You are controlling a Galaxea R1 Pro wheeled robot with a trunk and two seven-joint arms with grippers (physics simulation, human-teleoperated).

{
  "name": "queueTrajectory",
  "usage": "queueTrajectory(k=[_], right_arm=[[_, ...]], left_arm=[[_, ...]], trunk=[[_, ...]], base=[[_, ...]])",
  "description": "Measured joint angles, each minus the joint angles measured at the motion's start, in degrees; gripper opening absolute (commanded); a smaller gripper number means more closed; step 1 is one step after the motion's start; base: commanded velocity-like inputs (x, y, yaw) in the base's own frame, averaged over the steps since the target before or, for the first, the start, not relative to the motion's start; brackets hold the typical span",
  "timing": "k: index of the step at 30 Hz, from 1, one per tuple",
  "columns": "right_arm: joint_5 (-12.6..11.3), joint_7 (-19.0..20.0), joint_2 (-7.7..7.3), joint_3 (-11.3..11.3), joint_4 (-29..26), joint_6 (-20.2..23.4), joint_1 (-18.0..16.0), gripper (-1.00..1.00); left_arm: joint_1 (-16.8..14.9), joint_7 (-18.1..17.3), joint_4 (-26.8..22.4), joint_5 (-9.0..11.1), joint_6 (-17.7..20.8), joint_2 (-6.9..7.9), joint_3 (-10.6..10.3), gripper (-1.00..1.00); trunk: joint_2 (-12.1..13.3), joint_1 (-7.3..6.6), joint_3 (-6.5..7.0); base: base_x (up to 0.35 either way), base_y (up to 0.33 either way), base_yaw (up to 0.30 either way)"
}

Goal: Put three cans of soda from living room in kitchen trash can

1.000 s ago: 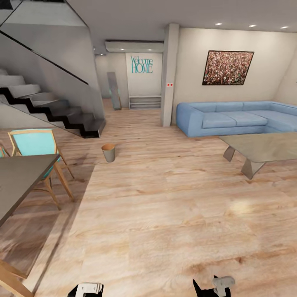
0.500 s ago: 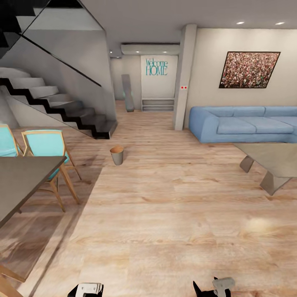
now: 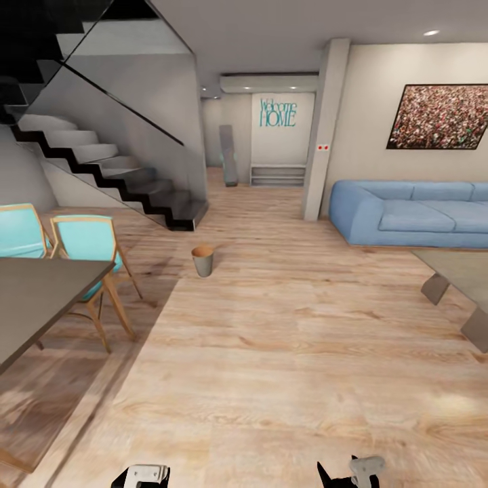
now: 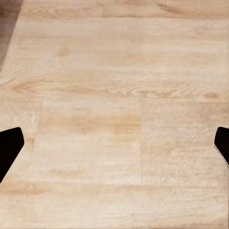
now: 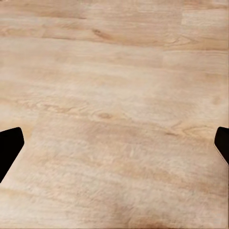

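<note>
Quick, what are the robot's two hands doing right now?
Left end effector: open, holding nothing.
Right end effector: open, holding nothing.

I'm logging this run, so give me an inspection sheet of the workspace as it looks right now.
Surface: light wood floor, bare beneath both wrist cameras.
Job's things: trash can upright on the floor near the stairs; soda cans: nothing seen.
Clutter: nothing seen.
Grippers: left gripper and right gripper open, holding nothing, fingertips wide apart above the floor.
Cables: nothing seen.
Surroundings: blue sofa, low table, dark dining table, two turquoise chairs, wall picture.
</note>
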Motion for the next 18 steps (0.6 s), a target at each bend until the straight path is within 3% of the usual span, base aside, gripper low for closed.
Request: queueTrajectory(k=[18], right_arm=[[0.00,0.00,0.00,0.00,0.00,0.02,0.00,1.00]], left_arm=[[-0.02,0.00,0.00,0.00,0.00,0.00,-0.01,1.00]], trunk=[[0.00,0.00,0.03]], base=[[0.289,-0.191,0.012]])
